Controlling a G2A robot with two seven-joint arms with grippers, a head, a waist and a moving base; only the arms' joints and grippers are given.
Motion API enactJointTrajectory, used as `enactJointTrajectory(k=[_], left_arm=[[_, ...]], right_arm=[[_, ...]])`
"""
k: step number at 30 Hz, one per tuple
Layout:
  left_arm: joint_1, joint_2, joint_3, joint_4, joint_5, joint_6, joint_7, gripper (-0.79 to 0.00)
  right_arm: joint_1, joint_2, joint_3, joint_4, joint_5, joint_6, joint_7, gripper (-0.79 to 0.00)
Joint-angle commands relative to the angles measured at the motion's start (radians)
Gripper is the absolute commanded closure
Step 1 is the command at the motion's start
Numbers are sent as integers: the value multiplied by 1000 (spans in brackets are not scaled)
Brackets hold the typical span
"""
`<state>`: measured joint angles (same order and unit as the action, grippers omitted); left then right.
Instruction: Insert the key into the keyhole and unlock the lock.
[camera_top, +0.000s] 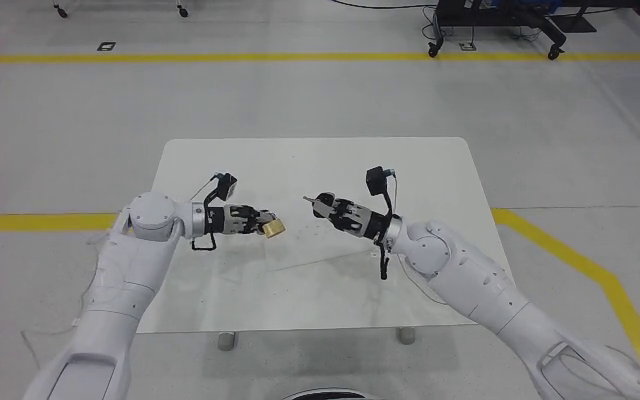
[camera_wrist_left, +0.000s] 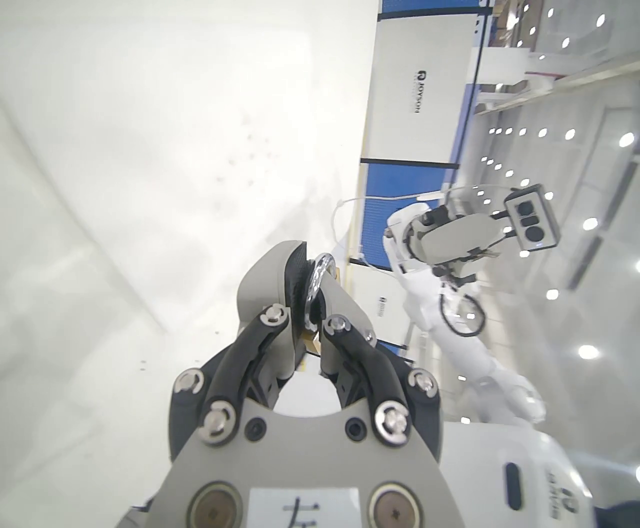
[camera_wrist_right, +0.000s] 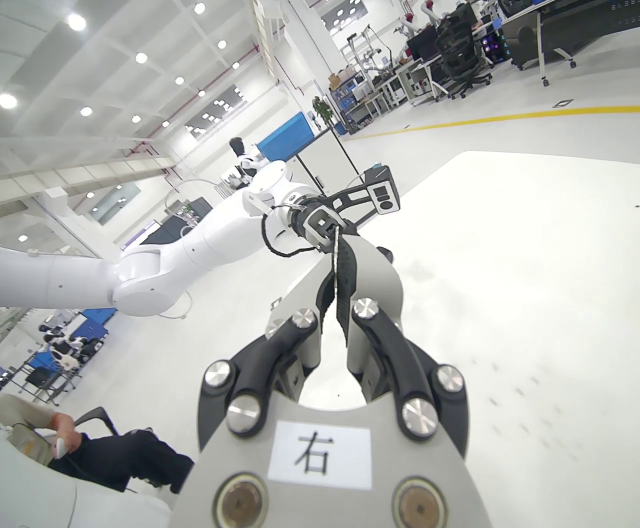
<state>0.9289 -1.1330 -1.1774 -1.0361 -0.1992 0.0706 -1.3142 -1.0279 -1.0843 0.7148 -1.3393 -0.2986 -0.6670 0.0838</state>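
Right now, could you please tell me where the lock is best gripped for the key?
Probably by its shackle, from the side away from the key: the left gripper holds the lock that way, leaving the brass body jutting free toward the right gripper.

The lock (camera_top: 272, 228), clamped in the left gripper (camera_wrist_left: 317, 272), is half covered by it; where its keyhole faces I can't tell. Opposite the lock, the key (camera_wrist_right: 339, 247) is a thin sliver pinched in the right gripper (camera_wrist_right: 344, 260), its teeth too small to make out.
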Motion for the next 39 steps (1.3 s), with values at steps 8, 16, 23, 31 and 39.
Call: enactJointTrajectory(k=[8,16,23,31,39], left_arm=[[-169,-56,134,170,-121,155,-102,0],[-237,-116,191,309,-292,73,-76,0],[-241,-159,180,368,-470,-109,7,0],[-239,-165,168,375,-518,-137,18,0],[-179,-171,173,280,-486,-200,183,0]], right_arm=[[-112,41,117,-125,-190,119,20,0],[-197,64,202,-222,-161,115,64,0],[-172,38,177,-135,88,-45,55,0],[-161,35,170,-115,105,-45,65,0],[-169,33,174,-123,122,-40,41,0]])
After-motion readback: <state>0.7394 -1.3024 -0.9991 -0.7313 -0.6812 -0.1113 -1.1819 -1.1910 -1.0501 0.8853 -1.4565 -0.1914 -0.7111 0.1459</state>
